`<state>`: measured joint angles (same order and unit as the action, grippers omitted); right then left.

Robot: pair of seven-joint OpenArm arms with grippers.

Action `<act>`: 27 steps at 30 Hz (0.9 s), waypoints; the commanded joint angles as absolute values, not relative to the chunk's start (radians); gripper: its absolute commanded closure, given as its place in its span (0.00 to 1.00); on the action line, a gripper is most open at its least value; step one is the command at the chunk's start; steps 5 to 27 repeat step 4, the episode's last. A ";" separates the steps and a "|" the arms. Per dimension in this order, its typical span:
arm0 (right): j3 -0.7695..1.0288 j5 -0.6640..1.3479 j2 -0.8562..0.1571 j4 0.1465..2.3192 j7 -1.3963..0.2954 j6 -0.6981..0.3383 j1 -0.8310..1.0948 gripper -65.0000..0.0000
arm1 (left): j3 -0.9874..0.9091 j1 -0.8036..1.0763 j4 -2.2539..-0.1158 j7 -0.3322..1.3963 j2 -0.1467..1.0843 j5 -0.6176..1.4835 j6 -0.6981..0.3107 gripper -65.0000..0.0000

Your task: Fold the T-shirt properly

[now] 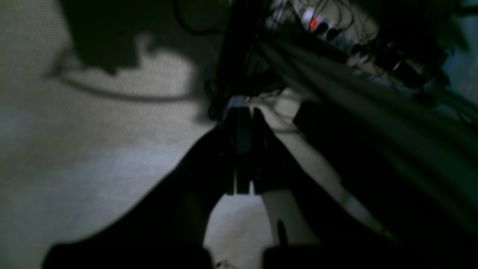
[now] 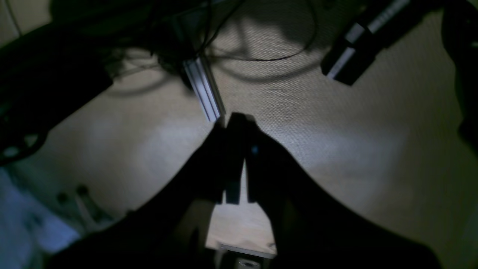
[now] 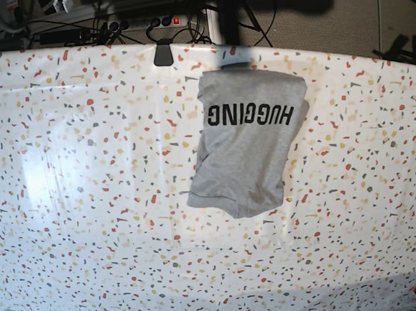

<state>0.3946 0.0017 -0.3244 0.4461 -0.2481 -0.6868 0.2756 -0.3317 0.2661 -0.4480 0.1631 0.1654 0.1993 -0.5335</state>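
In the left wrist view, dark cables (image 1: 239, 80) and a power strip (image 1: 325, 26) with a red light crowd the carpet (image 1: 74, 149) beyond the left end effector (image 1: 244, 112), whose fingers are clenched together, gripping nothing. In the right wrist view, a loose cable (image 2: 261, 58) and a silver rail (image 2: 203, 89) lie on carpet past the right end effector (image 2: 235, 117), its fingers likewise closed on nothing. In the base view, the T-shirt (image 3: 250, 145) lies folded to a compact shape on the speckled desk (image 3: 90, 208), near the far edge and right of centre, "HUGGING" facing up; neither end effector appears there. A black clip (image 3: 162, 54) sits on the far edge.
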 commanded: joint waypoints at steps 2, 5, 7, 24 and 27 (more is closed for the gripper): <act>0.308 0.028 -0.335 0.444 -0.246 -0.658 0.253 1.00 | -0.332 0.248 -0.431 0.164 0.150 0.162 -0.511 1.00; 0.231 0.081 -0.336 0.444 -0.247 -0.604 0.236 1.00 | -0.332 0.229 -0.424 0.159 0.133 0.131 -0.473 1.00; 0.231 0.081 -0.336 0.444 -0.247 -0.604 0.236 1.00 | -0.332 0.229 -0.424 0.159 0.133 0.131 -0.473 1.00; 0.231 0.081 -0.336 0.444 -0.247 -0.604 0.236 1.00 | -0.332 0.229 -0.424 0.159 0.133 0.131 -0.473 1.00; 0.231 0.081 -0.336 0.444 -0.247 -0.604 0.236 1.00 | -0.332 0.229 -0.424 0.159 0.133 0.131 -0.473 1.00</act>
